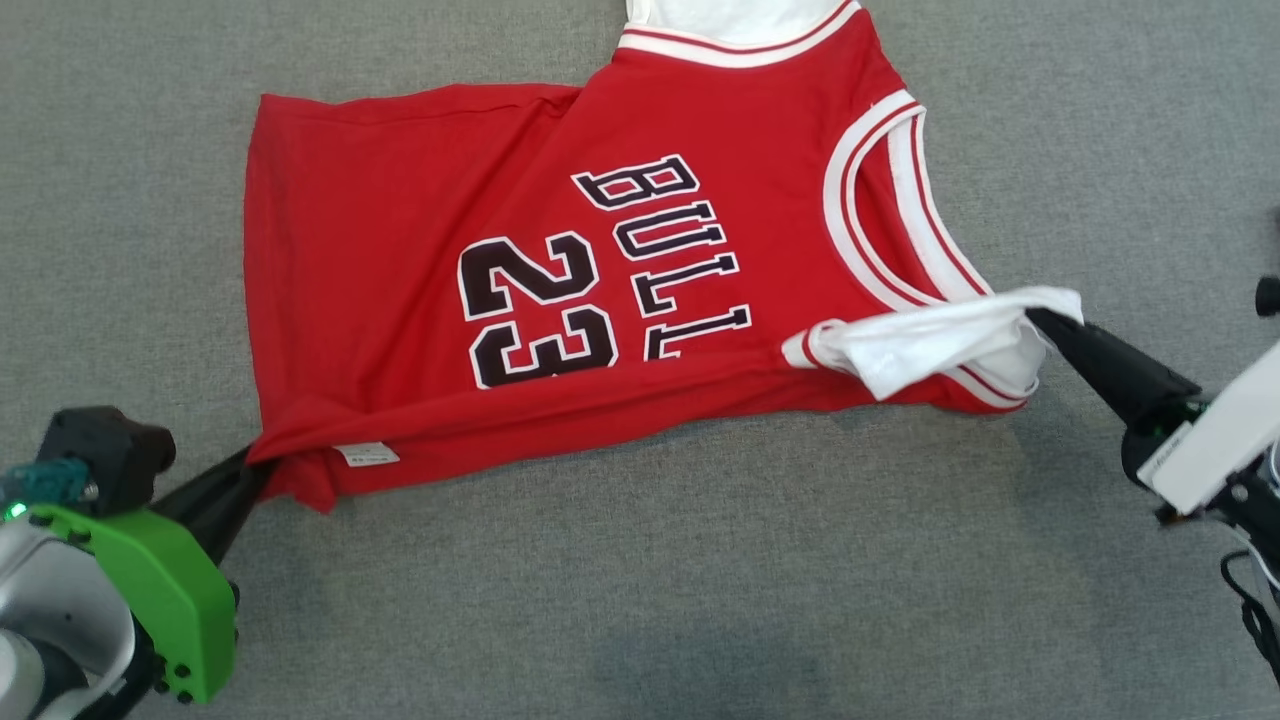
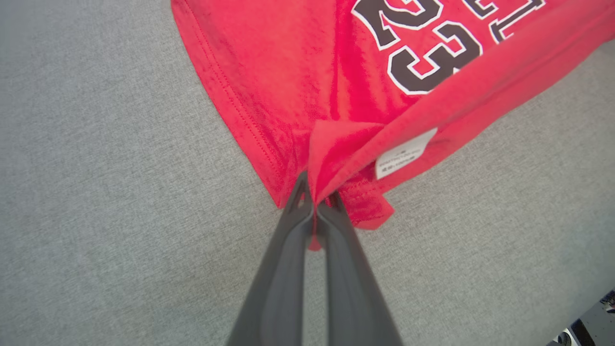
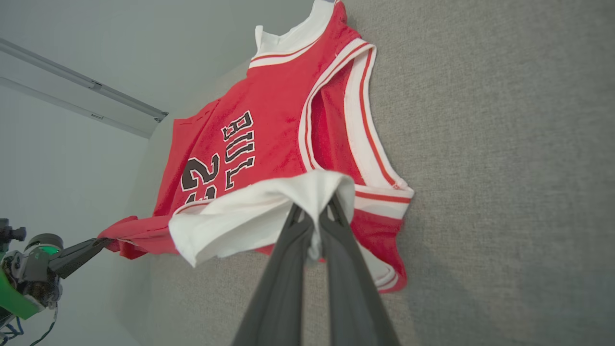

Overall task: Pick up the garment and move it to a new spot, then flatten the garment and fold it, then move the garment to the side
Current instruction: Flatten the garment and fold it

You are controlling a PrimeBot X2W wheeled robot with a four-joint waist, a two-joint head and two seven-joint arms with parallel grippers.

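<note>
Red Bulls jersey (image 1: 420, 260) spread on grey tabletop (image 1: 640, 580), hem corner left of its 23 print (image 1: 535, 310) clenched by left gripper (image 1: 250, 470), white-lined shoulder right of that print clenched by right gripper (image 1: 1035, 318)

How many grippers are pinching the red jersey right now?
2. The dark-fingered left gripper clamps a hem corner of the red basketball jersey, lower left in the head view. The dark-fingered right gripper clamps white fabric at its shoulder end, at right.
</note>
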